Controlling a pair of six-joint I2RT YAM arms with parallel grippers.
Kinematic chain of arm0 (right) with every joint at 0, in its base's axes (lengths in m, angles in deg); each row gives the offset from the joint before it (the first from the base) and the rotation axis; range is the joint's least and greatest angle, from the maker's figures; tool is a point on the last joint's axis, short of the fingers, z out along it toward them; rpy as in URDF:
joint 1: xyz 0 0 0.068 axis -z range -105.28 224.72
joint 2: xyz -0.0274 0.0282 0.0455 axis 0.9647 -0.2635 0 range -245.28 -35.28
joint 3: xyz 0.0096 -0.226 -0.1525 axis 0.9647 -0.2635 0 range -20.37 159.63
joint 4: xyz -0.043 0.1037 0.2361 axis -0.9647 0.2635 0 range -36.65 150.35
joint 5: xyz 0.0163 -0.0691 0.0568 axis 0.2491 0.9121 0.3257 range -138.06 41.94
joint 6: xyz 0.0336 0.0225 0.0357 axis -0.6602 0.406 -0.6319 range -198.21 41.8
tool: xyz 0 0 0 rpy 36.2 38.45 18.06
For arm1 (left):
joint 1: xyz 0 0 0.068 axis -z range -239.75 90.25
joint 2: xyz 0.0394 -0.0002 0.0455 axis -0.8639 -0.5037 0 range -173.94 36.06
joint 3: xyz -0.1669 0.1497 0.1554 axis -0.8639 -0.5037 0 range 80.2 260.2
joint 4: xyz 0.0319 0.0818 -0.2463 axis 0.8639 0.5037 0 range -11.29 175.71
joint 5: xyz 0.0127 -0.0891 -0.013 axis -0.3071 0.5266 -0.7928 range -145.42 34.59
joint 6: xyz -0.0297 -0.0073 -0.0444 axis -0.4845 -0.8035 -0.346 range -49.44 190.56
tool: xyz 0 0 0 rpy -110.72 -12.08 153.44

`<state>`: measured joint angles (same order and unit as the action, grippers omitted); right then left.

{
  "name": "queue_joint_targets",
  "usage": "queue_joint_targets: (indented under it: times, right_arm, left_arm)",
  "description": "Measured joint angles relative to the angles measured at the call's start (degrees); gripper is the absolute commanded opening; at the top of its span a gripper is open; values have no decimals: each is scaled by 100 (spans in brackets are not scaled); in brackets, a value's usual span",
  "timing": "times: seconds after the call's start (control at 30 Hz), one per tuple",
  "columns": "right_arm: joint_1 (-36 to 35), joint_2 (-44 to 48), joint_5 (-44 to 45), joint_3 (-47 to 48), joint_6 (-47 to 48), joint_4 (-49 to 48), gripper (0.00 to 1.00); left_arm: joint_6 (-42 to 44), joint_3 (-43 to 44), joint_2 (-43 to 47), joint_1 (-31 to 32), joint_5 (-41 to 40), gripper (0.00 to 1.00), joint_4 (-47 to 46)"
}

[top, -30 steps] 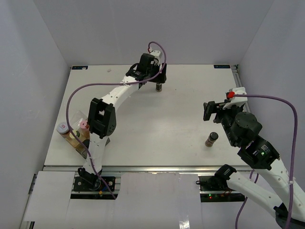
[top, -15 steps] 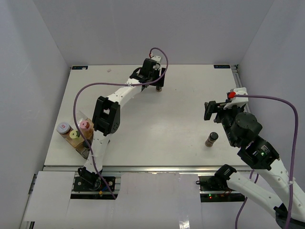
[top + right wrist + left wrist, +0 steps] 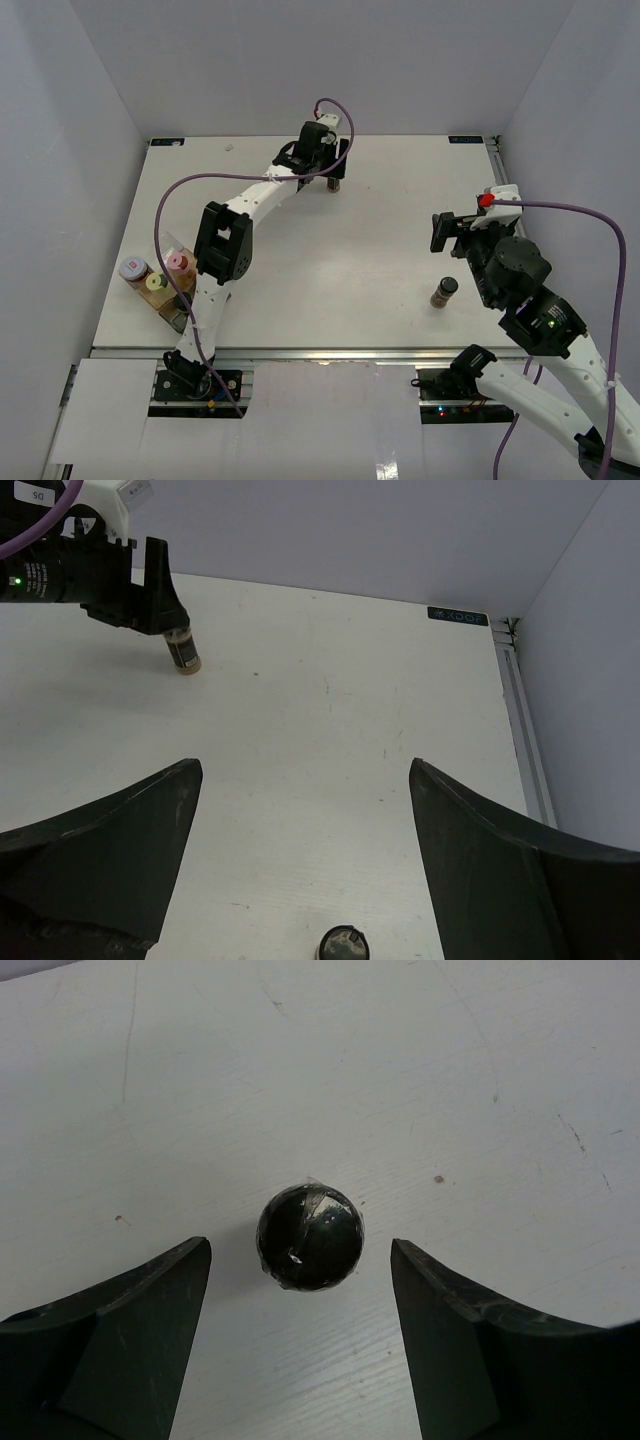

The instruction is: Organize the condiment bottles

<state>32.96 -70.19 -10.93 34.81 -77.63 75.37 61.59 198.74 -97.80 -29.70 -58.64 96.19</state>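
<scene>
Left edge of the bench [image 3: 330, 270]: three stored jars [image 3: 156, 278] bunched close together, caps white, yellowish and pink. That looks like the collection spot.

Centre-back: left tool [image 3: 330, 172] sits straight over the far jar [image 3: 309, 1237]. The jar is upright, long axis vertical, black cap facing the wrist camera. It lies between the two fingers [image 3: 130, 1330], roughly centred, slightly towards the right one. Jaws are spread, with bench showing on both sides of the cap, so no contact. My read: this is a pre-grasp, and the next step is just a squeeze, no lateral fix needed. The jar stands near the bench's far edge, with the back wall [image 3: 320, 60] behind it. Room to the sides and towards the arms is bare, so the carry path back to the left cluster looks free.

Right: near jar [image 3: 444, 291] is upright and alone, dark cap, well apart from the others. Right tool [image 3: 441, 232] hangs above and just behind it, jaws spread wide, holding nothing. In the wrist view the jar sits at the bottom edge between the fingers. The right arm is plainly the nearer one for it. Right bench edge is near, so I'd watch clearance there.
</scene>
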Motion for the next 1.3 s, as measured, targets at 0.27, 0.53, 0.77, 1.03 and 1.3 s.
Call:
queue_joint_targets:
  times: [0.27, 0.53, 0.77, 1.03, 1.3]
  right_arm:
    - [0, 29, 43, -66, 15, -52, 90]
    - [-2, 32, 45, -72, 54, -116, 90]
    - [0, 32, 45, -72, 94, -122, 90]
    - [-2, 32, 43, -119, 101, -145, 90]
    - [-2, 24, 20, -158, 97, -165, 90]
  left_arm:
    - [-7, 110, -193, 7, 0, 77, -50]
    - [9, 123, -408, 7, -7, 68, -70]
    - [54, 118, -414, 12, -43, 42, -135]
    - [34, 37, -406, 22, -151, 6, -250]
    - [-215, -936, 215, 52, -582, 0, -441]
